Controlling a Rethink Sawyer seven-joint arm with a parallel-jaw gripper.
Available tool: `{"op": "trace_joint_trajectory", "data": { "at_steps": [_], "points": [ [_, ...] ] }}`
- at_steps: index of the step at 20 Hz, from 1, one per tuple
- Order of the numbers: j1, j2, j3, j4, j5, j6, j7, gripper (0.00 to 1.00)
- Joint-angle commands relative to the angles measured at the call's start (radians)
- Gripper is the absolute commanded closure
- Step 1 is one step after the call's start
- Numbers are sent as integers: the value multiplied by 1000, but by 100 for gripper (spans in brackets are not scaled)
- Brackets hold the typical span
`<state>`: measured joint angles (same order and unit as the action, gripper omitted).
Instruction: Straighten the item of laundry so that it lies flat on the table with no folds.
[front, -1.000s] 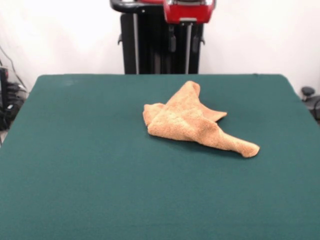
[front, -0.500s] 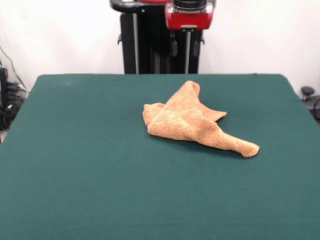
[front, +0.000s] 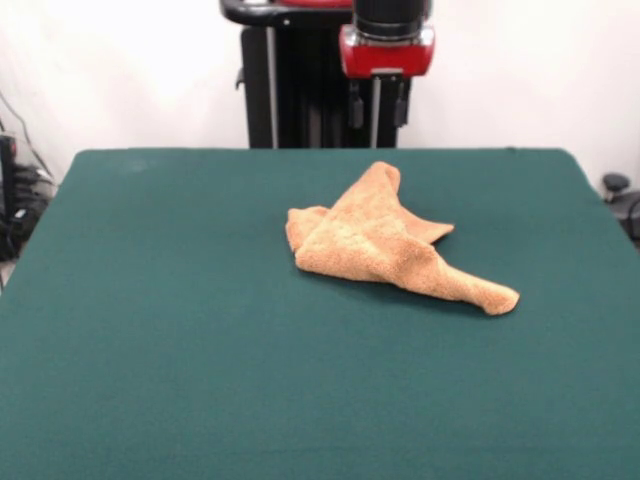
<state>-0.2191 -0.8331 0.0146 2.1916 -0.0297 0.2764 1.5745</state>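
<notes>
Nearest, only bare green worktop (front: 180, 380); no bins, trays or other containers anywhere on it. Farther back, near the worktop's middle and slightly right of centre, an orange towel (front: 385, 245) bunched in overlapping folds with one twisted tail trailing toward the near right, clearly not yet flattened. Beyond the towel and well above it, the end effector (front: 380, 105) hanging with both prongs apart and holding nothing, probably lined up over the towel's far peak for a pinch there.

A robot lab: green-clothed table (front: 150, 350), black pedestal (front: 290, 90), bare white wall (front: 520, 70), loose cables (front: 15, 210)
</notes>
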Motion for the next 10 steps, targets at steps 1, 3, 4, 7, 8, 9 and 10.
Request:
{"op": "trace_joint_trajectory", "data": {
  "at_steps": [1, 3, 4, 7, 8, 9, 10],
  "points": [
    [46, 68, 36, -101, -10, -55, 149, 0],
    [53, 85, 32, -115, -7, -55, 152, 0],
    [56, 91, 31, -121, -7, -56, 152, 0],
    [55, 112, 34, -137, -6, -58, 149, 0],
    [52, 119, 36, -140, -6, -60, 147, 0],
    [51, 127, 37, -145, -9, -69, 145, 0],
    [50, 135, 37, -149, -11, -75, 145, 0]
  ]
}}
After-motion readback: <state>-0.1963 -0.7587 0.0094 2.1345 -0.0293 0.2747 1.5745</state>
